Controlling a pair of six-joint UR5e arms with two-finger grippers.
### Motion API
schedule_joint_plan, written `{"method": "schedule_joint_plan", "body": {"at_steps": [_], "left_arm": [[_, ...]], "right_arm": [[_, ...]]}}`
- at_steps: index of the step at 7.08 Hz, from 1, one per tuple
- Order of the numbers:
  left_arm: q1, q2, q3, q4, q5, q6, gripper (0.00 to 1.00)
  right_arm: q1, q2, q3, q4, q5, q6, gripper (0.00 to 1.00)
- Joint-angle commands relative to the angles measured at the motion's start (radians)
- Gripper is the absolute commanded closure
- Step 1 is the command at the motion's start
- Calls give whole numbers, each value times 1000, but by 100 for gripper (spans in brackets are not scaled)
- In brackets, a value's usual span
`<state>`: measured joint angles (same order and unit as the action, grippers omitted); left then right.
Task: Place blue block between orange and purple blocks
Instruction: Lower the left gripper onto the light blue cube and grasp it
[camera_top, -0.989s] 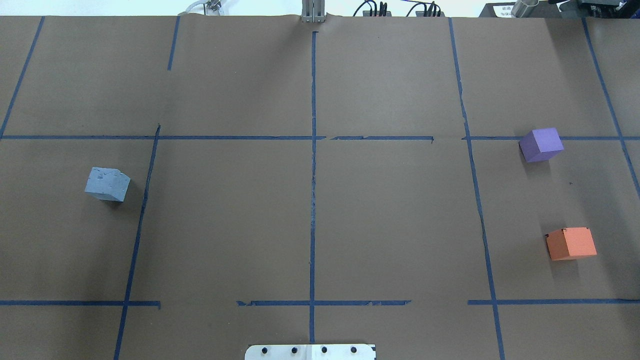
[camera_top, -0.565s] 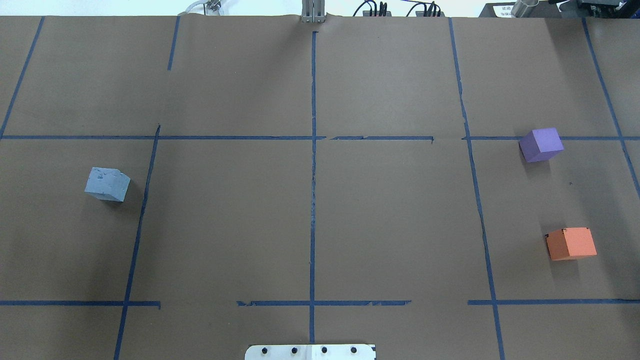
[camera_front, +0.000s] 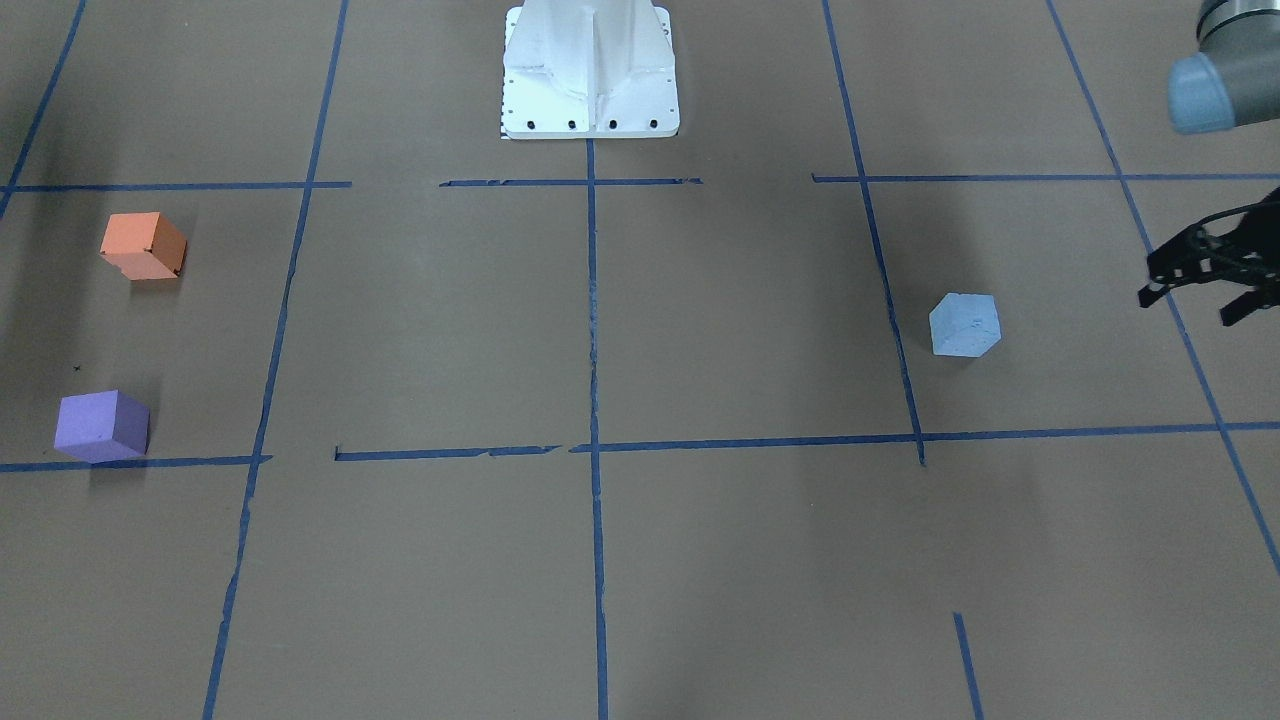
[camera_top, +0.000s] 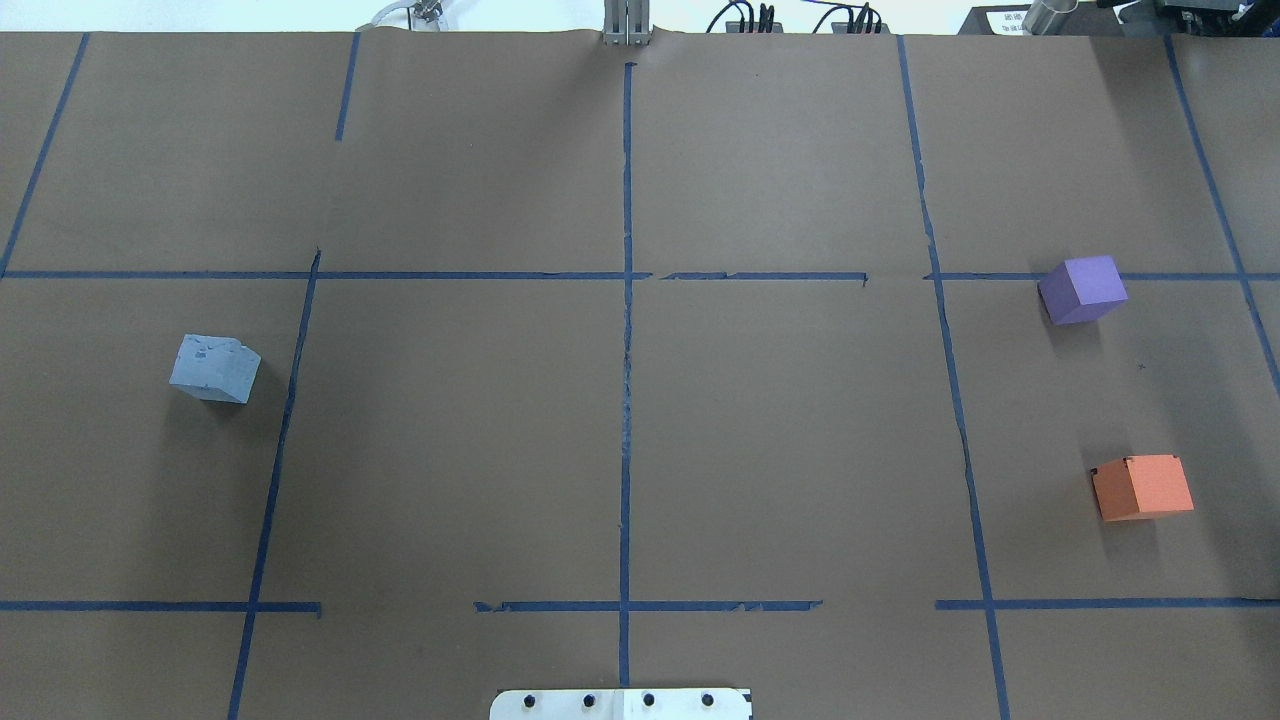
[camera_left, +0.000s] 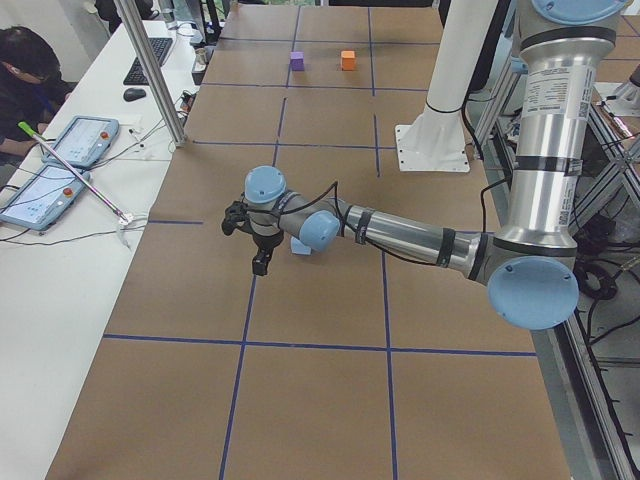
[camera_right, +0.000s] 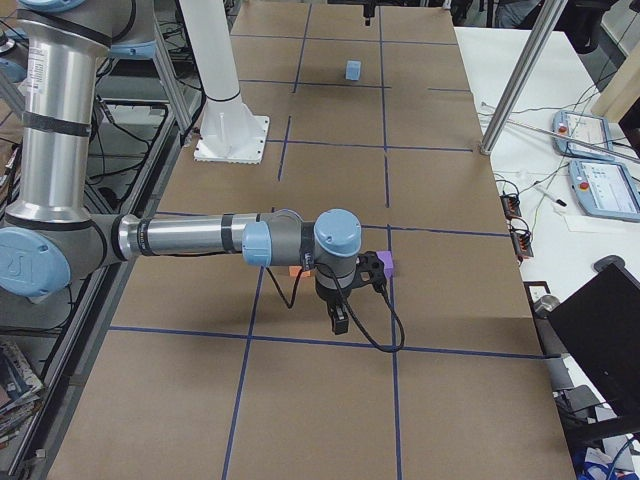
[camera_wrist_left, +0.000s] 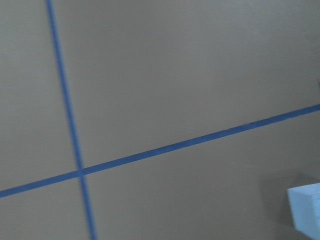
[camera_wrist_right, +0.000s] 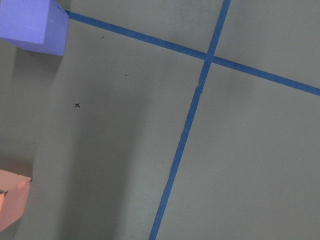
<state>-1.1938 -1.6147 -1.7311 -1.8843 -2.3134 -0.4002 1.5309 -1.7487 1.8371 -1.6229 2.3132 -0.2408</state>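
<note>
The blue block (camera_front: 965, 325) sits alone on the brown paper on my left side; it also shows in the overhead view (camera_top: 214, 368) and at the corner of the left wrist view (camera_wrist_left: 306, 210). My left gripper (camera_front: 1192, 303) is open and empty, high over the paper, beside the block and apart from it. The purple block (camera_top: 1083, 289) and the orange block (camera_top: 1142, 487) stand on the far right with a bare gap between them. My right gripper (camera_right: 345, 300) hovers by these two blocks. It is open.
Blue tape lines cross the brown paper. The white robot base (camera_front: 590, 75) stands at the table's near middle edge. A side table with tablets (camera_left: 60, 165), a metal post (camera_left: 150, 70) and an operator (camera_left: 25, 75) lie beyond the far edge.
</note>
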Motion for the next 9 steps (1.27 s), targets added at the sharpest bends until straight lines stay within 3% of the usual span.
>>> {"method": "schedule_joint_plan", "body": {"at_steps": [1,3,9], "left_arm": [[193,-13,-4,-120,108,-307,0],[307,-42,21,-185,178,-458,0],[382,-64,88,-173,244,-508,0]], "right_arm": [[0,0,2,0,0,0,0],[0,-2,4,2,0,0,0],[0,-2,2,0,0,0,0]]}}
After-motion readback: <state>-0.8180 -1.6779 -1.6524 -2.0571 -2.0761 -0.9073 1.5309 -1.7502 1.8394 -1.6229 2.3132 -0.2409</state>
